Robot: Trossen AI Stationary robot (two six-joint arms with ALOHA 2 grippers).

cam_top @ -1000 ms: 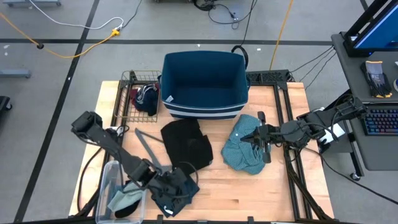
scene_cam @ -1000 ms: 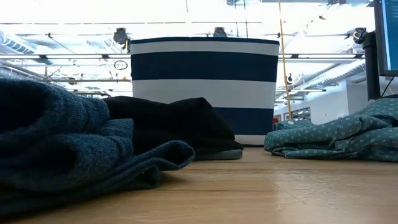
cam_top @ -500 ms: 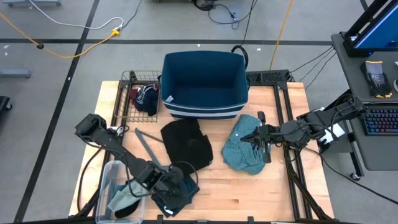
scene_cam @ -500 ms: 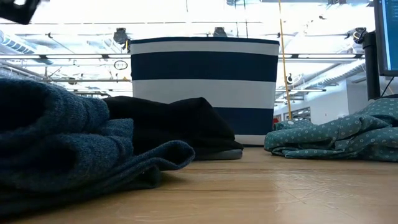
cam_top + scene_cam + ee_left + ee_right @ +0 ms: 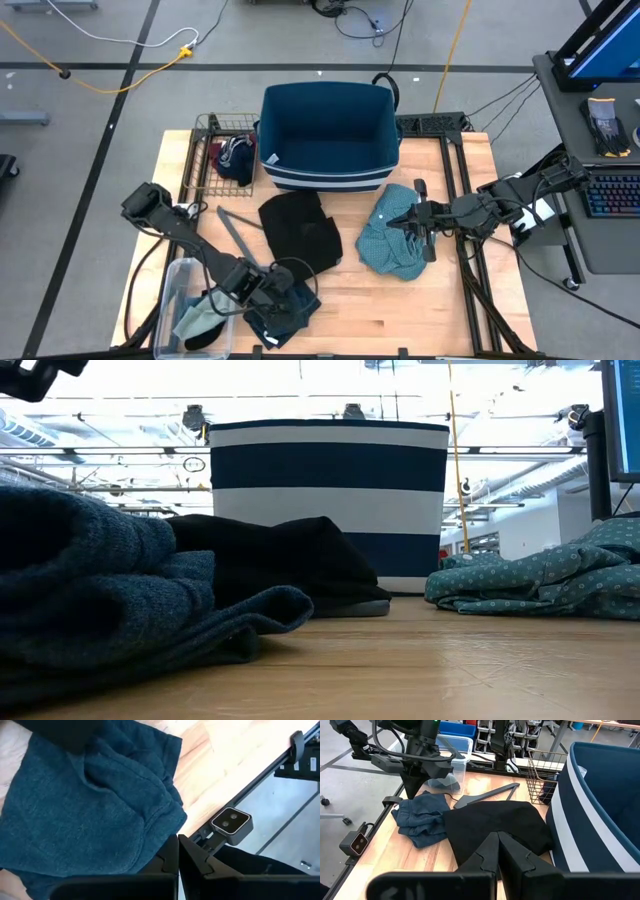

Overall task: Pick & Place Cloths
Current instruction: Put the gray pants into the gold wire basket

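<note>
A dark teal cloth [image 5: 288, 312] lies bunched near the table's front edge; it also shows in the left wrist view [image 5: 90, 805]. My left gripper [image 5: 272, 292] is shut, points down over this cloth's left part [image 5: 420, 820], and has nothing between its fingers [image 5: 178, 841]. A black cloth [image 5: 298, 228] lies flat mid-table. A teal checked cloth [image 5: 395, 245] lies crumpled to its right. My right gripper [image 5: 398, 221] is shut and empty [image 5: 498, 837], hovering level over the checked cloth's far part. Maroon and navy cloths [image 5: 232, 157] lie in a wire basket, and a pale green one [image 5: 200, 322] lies in a clear bin. My left gripper points slantwise down at the dark teal cloth [image 5: 415, 802]. I cannot tell whether its shut fingertips touch the cloth. The cloth lies slack on the table.
A navy and white striped bin [image 5: 330, 135] stands open at the table's far middle. A grey hanger [image 5: 238, 238] lies left of the black cloth. The low camera [image 5: 231, 824] sits at the front edge. Bare wood [image 5: 400, 310] shows at the front right.
My left arm has shifted a little, and a dark part of it has come into the top left corner of the low view. The cloths lie as they did.
</note>
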